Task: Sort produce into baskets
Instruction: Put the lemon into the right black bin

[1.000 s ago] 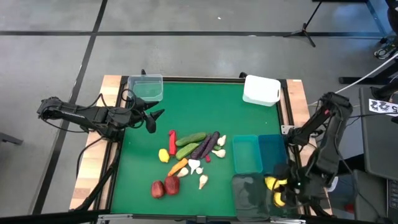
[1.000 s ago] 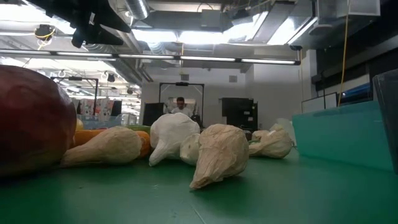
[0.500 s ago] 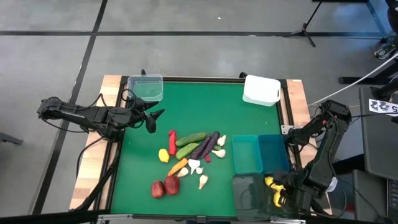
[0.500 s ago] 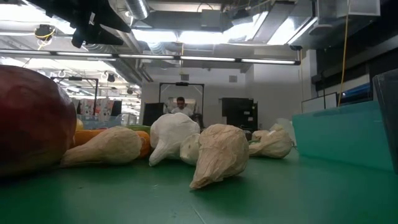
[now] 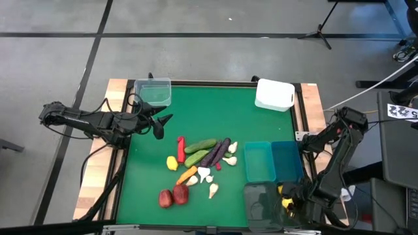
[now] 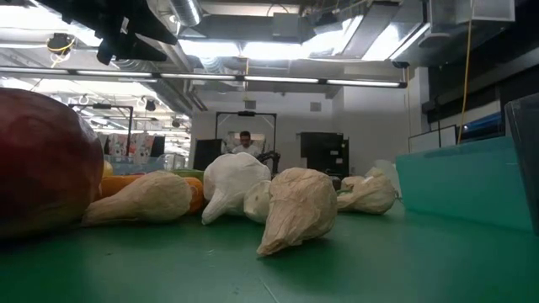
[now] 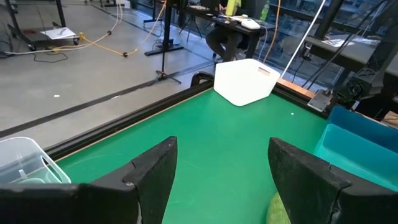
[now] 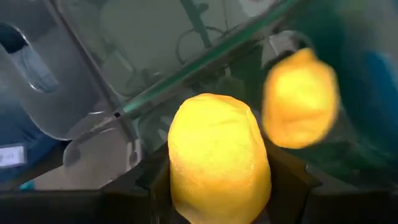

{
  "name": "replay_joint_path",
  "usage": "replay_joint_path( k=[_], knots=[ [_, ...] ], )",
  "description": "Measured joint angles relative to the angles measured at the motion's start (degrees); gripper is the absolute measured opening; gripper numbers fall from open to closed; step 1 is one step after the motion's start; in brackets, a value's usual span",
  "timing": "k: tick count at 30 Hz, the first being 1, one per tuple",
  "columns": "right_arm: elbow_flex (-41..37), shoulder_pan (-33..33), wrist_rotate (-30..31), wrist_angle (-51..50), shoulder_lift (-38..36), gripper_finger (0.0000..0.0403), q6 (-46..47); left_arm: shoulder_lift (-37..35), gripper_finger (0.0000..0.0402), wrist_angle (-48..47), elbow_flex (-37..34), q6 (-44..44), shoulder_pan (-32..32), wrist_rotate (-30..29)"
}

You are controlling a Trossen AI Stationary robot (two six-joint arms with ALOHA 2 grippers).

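produce (image 5: pixel 198 170) lies in a loose heap on the green counter (image 5: pixel 215 111), left of centre toward the near edge. nearest the front are two dark red round pieces (image 5: pixel 172 195) side by side, with a white garlic (image 5: pixel 213 190) just to their right. behind these sit an orange carrot (image 5: pixel 187 174), a yellow lemon (image 5: pixel 172 162), a red pepper (image 5: pixel 181 148), two green cucumbers (image 5: pixel 200 151) and purple eggplants (image 5: pixel 215 153), with more garlic (image 5: pixel 229 156) at the right edge of the heap.

at the near right corner the right gripper (image 5: pixel 288 203) is down at a dark smoky basket (image 5: pixel 264 205). its fingers are closed on a lemon (image 8: pixel 219 158); the wrist view shows the fruit seated between them, with a second lemon (image 8: pixel 300 99) just beyond, behind the translucent wall. whether the held lemon is inside the basket cannot be told.

just behind the dark basket stand two teal baskets (image 5: pixel 273 160), touching each other. the left gripper (image 5: pixel 160 125) waits above the counter's left side, fingers (image 7: pixel 156 174) apart and holding nothing. at the far edge, a clear basket (image 5: pixel 153 91) sits at the left corner and a white basket (image 5: pixel 274 94) toward the right corner. in the low view a person (image 6: pixel 245 144) stands far off in the room beyond.
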Motion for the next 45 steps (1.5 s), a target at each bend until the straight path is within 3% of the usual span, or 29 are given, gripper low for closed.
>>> replay_joint_path(
  k=[6, 31, 41, 45],
  knots=[
    [-0.71, -0.51, -2.78, 1.88, 1.75, 0.0186, -0.76, 0.01, 0.0247, -0.02, 0.00, -0.02, 0.00, -0.06],
    [-0.71, -0.48, 0.43, 3.07, 1.95, 0.0187, -0.84, 0.00, 0.0247, -0.02, 0.00, 0.14, 0.00, -0.08],
    [-0.71, -0.55, -0.82, 1.67, 1.95, 0.0265, 0.36, -0.01, 0.0247, 0.00, 0.00, 0.07, 0.00, -0.08],
    [-0.71, -0.55, -0.90, 1.47, 1.95, 0.0274, -0.90, -0.01, 0.0247, -0.01, 0.00, 0.03, 0.00, -0.08]
  ],
)
